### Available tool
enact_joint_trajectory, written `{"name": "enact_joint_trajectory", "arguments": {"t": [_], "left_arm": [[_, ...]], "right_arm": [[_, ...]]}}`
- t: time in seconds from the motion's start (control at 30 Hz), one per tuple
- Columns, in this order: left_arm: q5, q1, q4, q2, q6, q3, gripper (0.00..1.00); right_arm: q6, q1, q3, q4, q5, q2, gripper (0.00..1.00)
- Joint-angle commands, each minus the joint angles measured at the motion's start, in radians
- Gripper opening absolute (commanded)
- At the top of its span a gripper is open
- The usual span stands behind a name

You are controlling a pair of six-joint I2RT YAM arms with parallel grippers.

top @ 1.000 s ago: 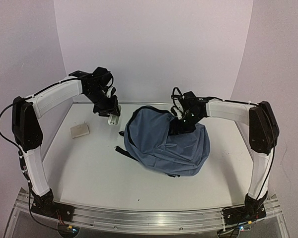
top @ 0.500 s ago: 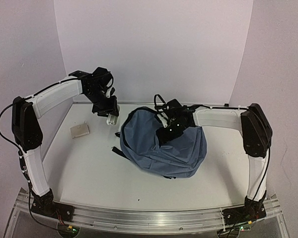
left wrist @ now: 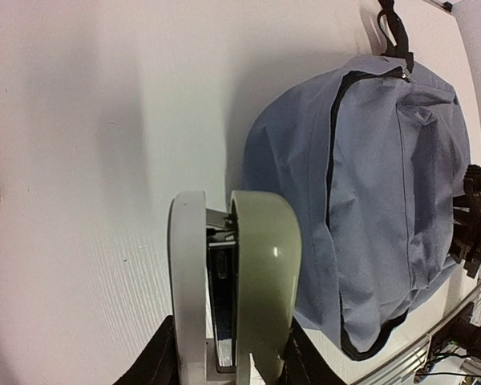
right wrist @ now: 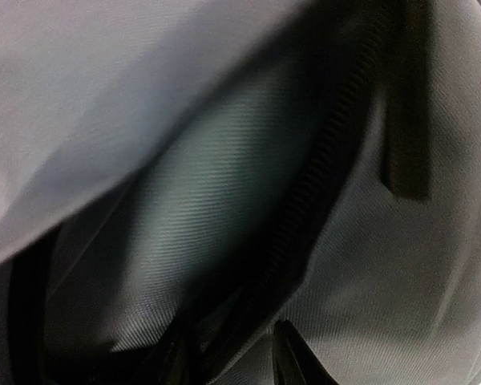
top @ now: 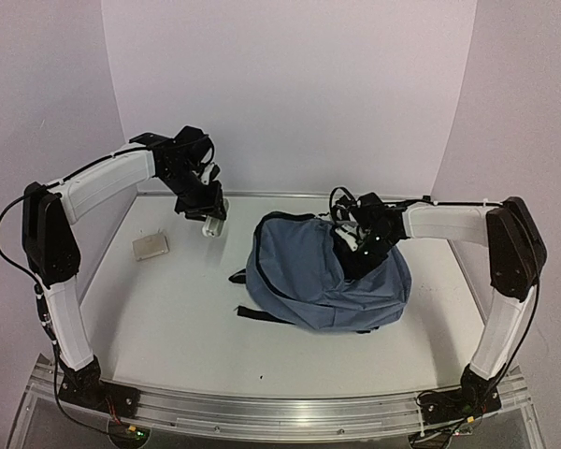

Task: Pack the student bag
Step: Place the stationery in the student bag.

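Overhead, a white tabletop (top: 168, 318) meets pale lilac walls (top: 290, 94). The student bag (top: 309, 281), soft blue-grey fabric, slumps right of centre. The right gripper (top: 357, 245) is buried at its top opening; its jaws stand partly open. Upper left, the left gripper (top: 211, 221) clamps a stapler (top: 210, 226); a pale oblong case (top: 151, 246) lies at left.

Left wrist: the rounded white-and-green stapler sits lower centre, the bag at right with its dark curved zipper (left wrist: 330, 160).

Right wrist: blurred woven cloth, zipper teeth, a dark mouth whose contents are unreadable.
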Motion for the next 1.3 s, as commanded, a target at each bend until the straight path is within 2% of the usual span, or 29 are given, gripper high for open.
{"name": "enact_joint_trajectory", "arguments": {"t": [0.0,0.1,0.23,0.33,0.43,0.57,0.7,0.8,0.9,0.93,1.03,1.1,1.2,1.27], "left_arm": [[0.022,-0.009,0.015,-0.006,0.023,0.071,0.10],[0.022,-0.012,0.010,0.002,0.024,0.086,0.10],[0.021,-0.015,-0.008,0.011,0.032,0.104,0.11],[0.020,-0.017,-0.011,0.008,0.034,0.105,0.10],[0.022,-0.019,-0.012,0.007,0.034,0.105,0.11],[0.020,-0.024,-0.011,0.006,0.037,0.110,0.10],[0.023,-0.033,-0.015,0.013,0.042,0.120,0.10],[0.024,-0.040,-0.014,0.018,0.044,0.121,0.10],[0.026,-0.047,-0.012,0.027,0.043,0.121,0.10],[0.027,-0.049,-0.011,0.029,0.043,0.122,0.10],[0.032,-0.056,-0.008,0.036,0.044,0.127,0.10],[0.038,-0.064,-0.005,0.041,0.051,0.131,0.10],[0.053,-0.081,0.009,0.049,0.067,0.132,0.10],[0.074,-0.087,0.029,0.053,0.066,0.130,0.10]], "right_arm": [[-0.039,-0.049,0.023,-0.088,-0.009,-0.035,0.35],[-0.011,-0.062,0.072,-0.086,-0.073,-0.044,0.41],[0.080,-0.063,0.128,-0.061,-0.159,-0.057,0.60],[0.150,-0.063,0.172,-0.054,-0.167,-0.031,0.65],[0.204,-0.061,0.204,-0.047,-0.135,0.011,0.66],[0.218,-0.061,0.208,-0.048,-0.085,0.086,0.61],[0.226,-0.060,0.181,-0.048,-0.124,0.102,0.57],[0.222,-0.042,0.158,-0.048,-0.145,0.088,0.58],[0.199,0.008,0.101,-0.048,-0.077,0.070,0.62],[0.194,0.015,0.087,-0.047,-0.038,0.066,0.56],[0.197,0.007,0.093,-0.047,0.036,0.061,0.32],[0.207,-0.026,0.121,-0.051,-0.006,0.043,0.19],[0.200,-0.064,0.160,-0.057,-0.083,0.008,0.03],[0.180,-0.074,0.161,-0.058,-0.097,-0.023,0.00]]}}
